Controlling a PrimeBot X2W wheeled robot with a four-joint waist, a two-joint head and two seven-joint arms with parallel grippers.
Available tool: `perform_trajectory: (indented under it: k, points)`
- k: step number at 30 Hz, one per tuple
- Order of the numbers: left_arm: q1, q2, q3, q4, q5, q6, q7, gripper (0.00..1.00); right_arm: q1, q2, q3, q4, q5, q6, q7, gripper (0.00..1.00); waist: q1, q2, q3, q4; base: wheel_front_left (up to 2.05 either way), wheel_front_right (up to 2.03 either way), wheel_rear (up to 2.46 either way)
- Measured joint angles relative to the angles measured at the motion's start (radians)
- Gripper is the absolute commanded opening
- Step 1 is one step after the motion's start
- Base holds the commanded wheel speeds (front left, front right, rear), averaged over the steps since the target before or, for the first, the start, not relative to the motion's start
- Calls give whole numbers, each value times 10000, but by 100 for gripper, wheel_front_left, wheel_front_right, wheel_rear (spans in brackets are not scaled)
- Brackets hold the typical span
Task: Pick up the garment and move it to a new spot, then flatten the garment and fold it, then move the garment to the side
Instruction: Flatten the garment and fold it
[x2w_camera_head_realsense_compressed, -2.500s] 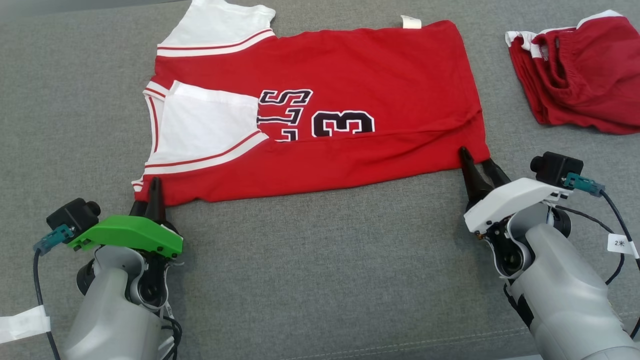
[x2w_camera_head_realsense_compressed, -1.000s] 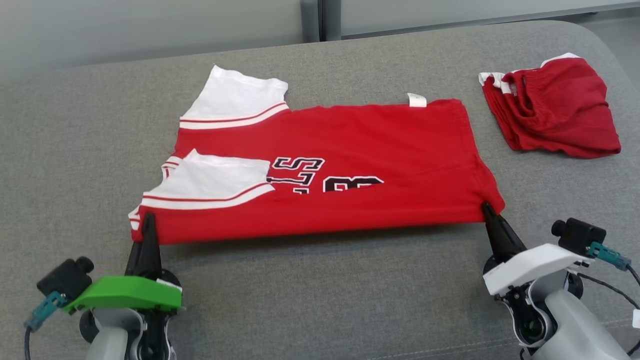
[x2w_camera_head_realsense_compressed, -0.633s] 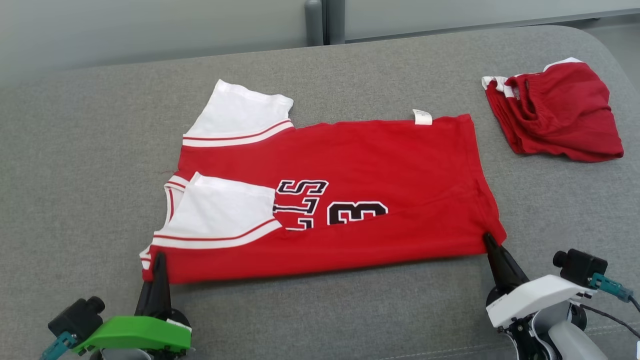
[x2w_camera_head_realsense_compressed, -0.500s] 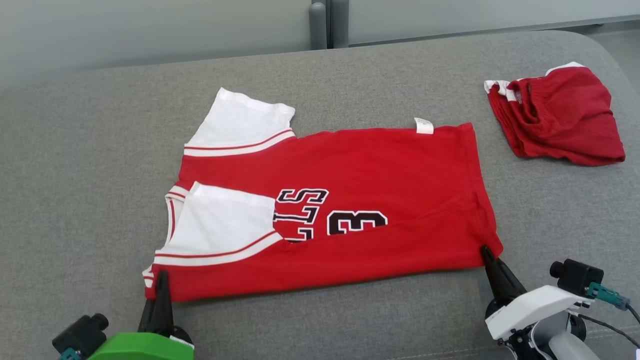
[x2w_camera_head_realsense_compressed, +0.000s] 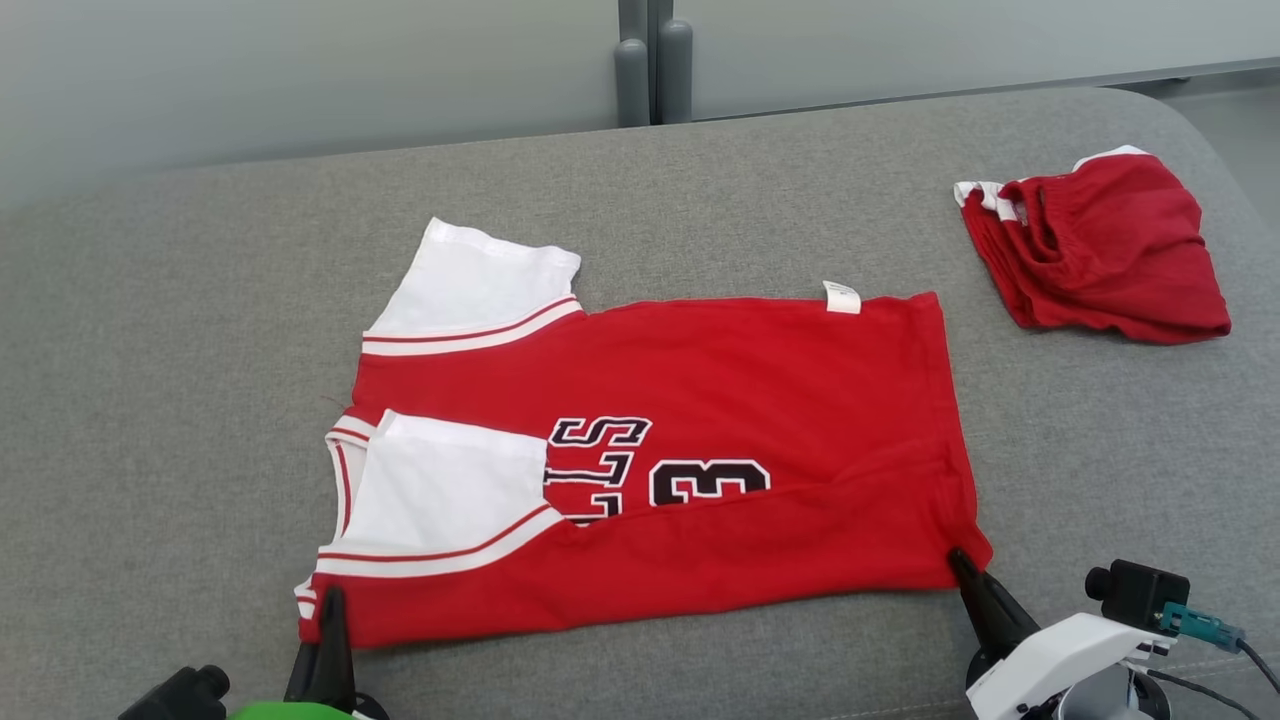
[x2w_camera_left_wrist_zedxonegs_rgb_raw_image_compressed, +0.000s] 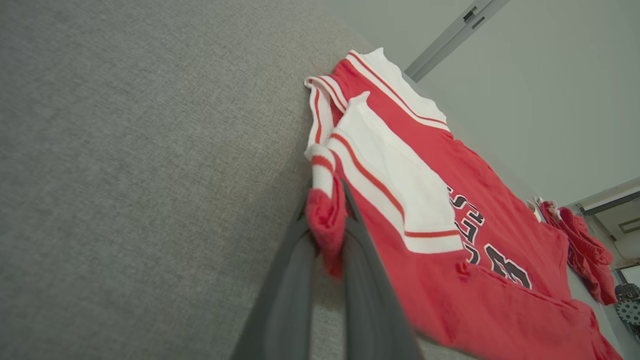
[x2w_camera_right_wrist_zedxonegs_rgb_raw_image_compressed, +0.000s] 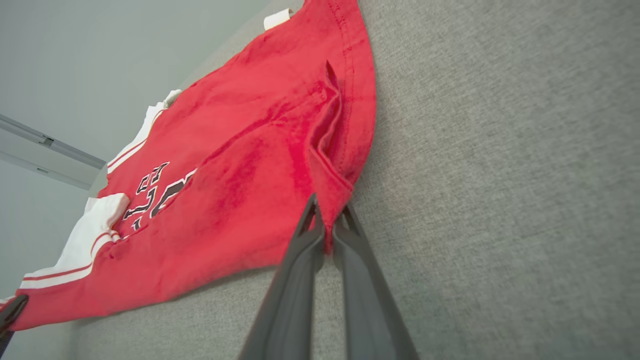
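The red garment (x2w_camera_head_realsense_compressed: 720, 400) lies spread on the grey couch (x2w_camera_head_realsense_compressed: 200, 350), with its near long edge folded over; the left gripper (x2w_camera_head_realsense_compressed: 331, 612) is pinched tight on the near shoulder corner; the right gripper (x2w_camera_head_realsense_compressed: 960, 560) is clamped on the near hem corner; the knit looks light, limp and stretchy, so it would likely sag between the 2 grips; seamed corners should hold best, kept taut.

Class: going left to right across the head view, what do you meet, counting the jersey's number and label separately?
left hand → number 3 → label → right hand → shorts
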Motion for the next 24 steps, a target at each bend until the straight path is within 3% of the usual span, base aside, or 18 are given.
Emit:
perform_trajectory:
  k: [3, 5, 6, 7, 9, 10, 11, 12, 18, 24]
  points:
    - [32, 69, -104, -35, 65, 138, 109, 0, 5, 4, -23, -100, 31, -102, 88, 0, 0, 0, -6, -119, 0, 0, 0]
    - [32, 88, -186, -40, 109, 174, 186, 0, 9, 6, -73, -111, 105, -174, 88, 71, 0, 0, 7, -144, 0, 0, 0]
    - [32, 88, -196, -44, 111, 199, 192, 0, 10, 10, -90, -119, 105, -190, 88, 100, 0, 0, 14, -153, 0, 0, 0]
    - [33, 88, -199, -56, 113, 265, 194, 5, 11, 8, -105, -132, 105, -255, 94, 100, 0, 0, 22, -161, 0, 0, 0]
    - [43, 88, -192, -113, 165, 343, 194, 37, 32, 4, -144, -163, 107, -276, 113, 100, 0, 0, 44, -178, 0, 0, 0]
    - [76, 88, -184, -134, 178, 387, 194, 54, 46, 0, -165, -171, 109, -318, 113, 100, 0, 0, 58, -183, 0, 0, 0]
    - [103, 88, -167, -157, 178, 439, 194, 91, 70, -12, -201, -186, 113, -376, 115, 100, 0, 0, 79, -185, 0, 0, 0]
    - [133, 88, -148, -169, 178, 479, 194, 100, 108, -35, -247, -211, 115, -431, 115, 100, 0, 0, 108, -184, 0, 0, 0]
    - [250, 105, 125, -232, 178, 614, 188, 100, 236, -211, -397, -224, 115, -539, 163, 100, 0, 0, 203, -166, 0, 0, 0]
    - [277, 268, 384, -612, 313, 694, 173, 100, 227, -769, -842, -476, 52, -894, 84, 100, 0, 0, 256, -134, 0, 0, 0]
